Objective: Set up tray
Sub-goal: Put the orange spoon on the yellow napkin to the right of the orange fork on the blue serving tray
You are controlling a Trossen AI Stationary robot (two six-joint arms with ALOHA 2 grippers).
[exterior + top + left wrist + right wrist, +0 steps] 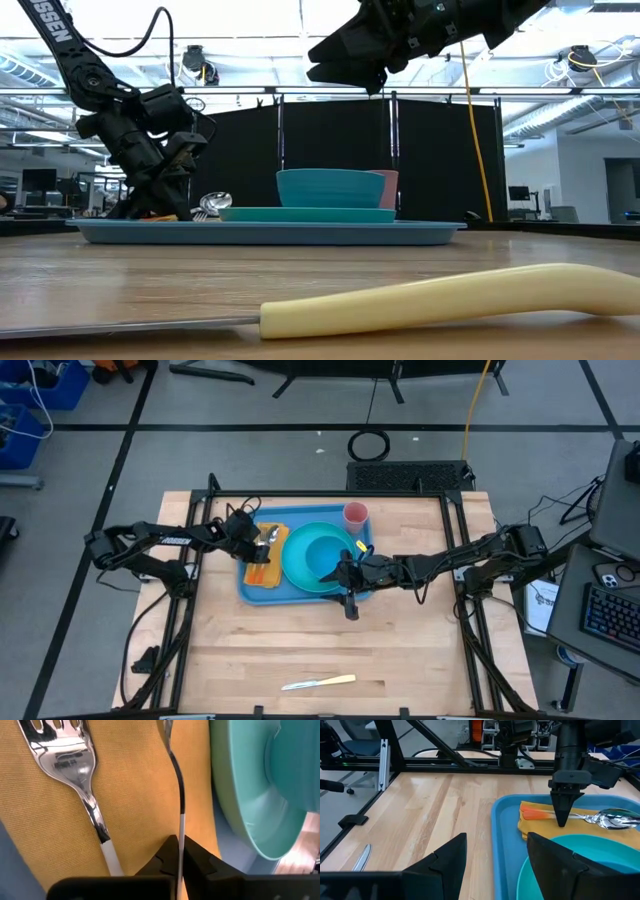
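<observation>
While the left gripper (180,862) is closed on the thin white handle of the spoon (176,785), with its two dark fingers (162,862) pinching the handle between them, the step in hand is judged to be the laying of the spoon on the orange napkin (135,785) beside the fork (75,765). For it to be done well, the handle should be kept parallel to the fork, and the pinch should be let go only once the spoon is seen to lie flat on the cloth. A straight upward retreat would be advised, so that the spoon is not dragged askew and the napkin is not rucked. In the low view the closed fingers reach down to the napkin at one end of the tray (420,232).

Outward from the fingers, the teal plate (235,795) is seen just beside the napkin, and a teal bowl (325,550) is set on it. All of these are carried by the tray (250,588), which lies directly under the left gripper, in the rear middle of the table (300,640). A pink cup (356,514) stands at the tray's far corner. The right gripper (349,573) hovers over the tray's other end, above the plate's rim, with its fingers spread and nothing between them. A knife (320,682) with a cream handle is left on the bare table, well apart from the tray, near the front edge.
</observation>
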